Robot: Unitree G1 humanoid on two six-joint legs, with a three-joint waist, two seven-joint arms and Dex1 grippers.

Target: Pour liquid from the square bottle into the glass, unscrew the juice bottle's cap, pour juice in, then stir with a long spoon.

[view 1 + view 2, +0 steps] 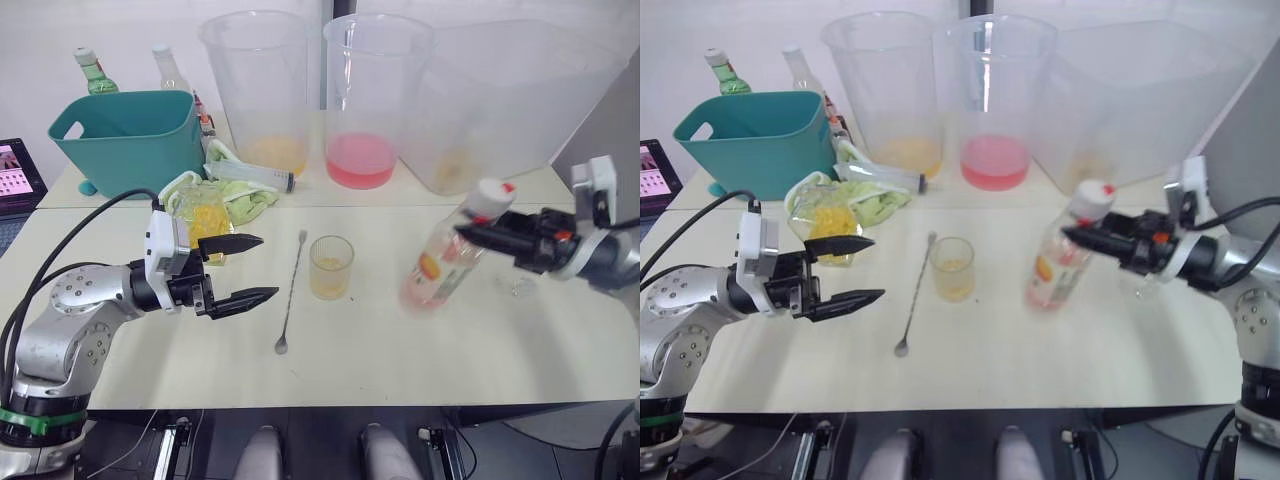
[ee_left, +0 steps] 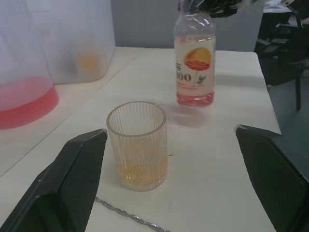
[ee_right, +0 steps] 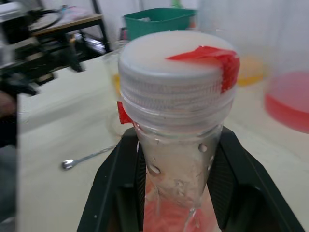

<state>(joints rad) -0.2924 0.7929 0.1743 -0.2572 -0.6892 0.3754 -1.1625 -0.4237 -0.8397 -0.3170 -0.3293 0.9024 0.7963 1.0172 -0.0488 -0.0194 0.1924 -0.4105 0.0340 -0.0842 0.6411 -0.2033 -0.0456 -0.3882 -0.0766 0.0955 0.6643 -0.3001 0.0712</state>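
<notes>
The glass (image 1: 331,267) stands mid-table with a little yellow-orange liquid (image 2: 142,171) at its bottom. Just to its left lies the long spoon (image 1: 291,295), bowl end toward the front edge. My left gripper (image 1: 268,266) hovers open left of the spoon, aimed at the glass, with nothing between its fingers (image 2: 72,179). Behind it, partly hidden, sits the square bottle (image 1: 207,222) with yellow contents. My right gripper (image 1: 470,235) is shut on the neck of the juice bottle (image 1: 440,262), which leans to the right of the glass. Its white cap (image 3: 176,67) is on, and pinkish-red juice (image 2: 194,98) sits low in it.
Several huge clear buckets line the back: one with yellow dregs (image 1: 270,150), one with pink liquid (image 1: 360,160), and a third (image 1: 500,100). A teal basket (image 1: 130,130) stands back left with two bottles (image 1: 95,72) behind it. Green cloth (image 1: 245,200) lies by the basket.
</notes>
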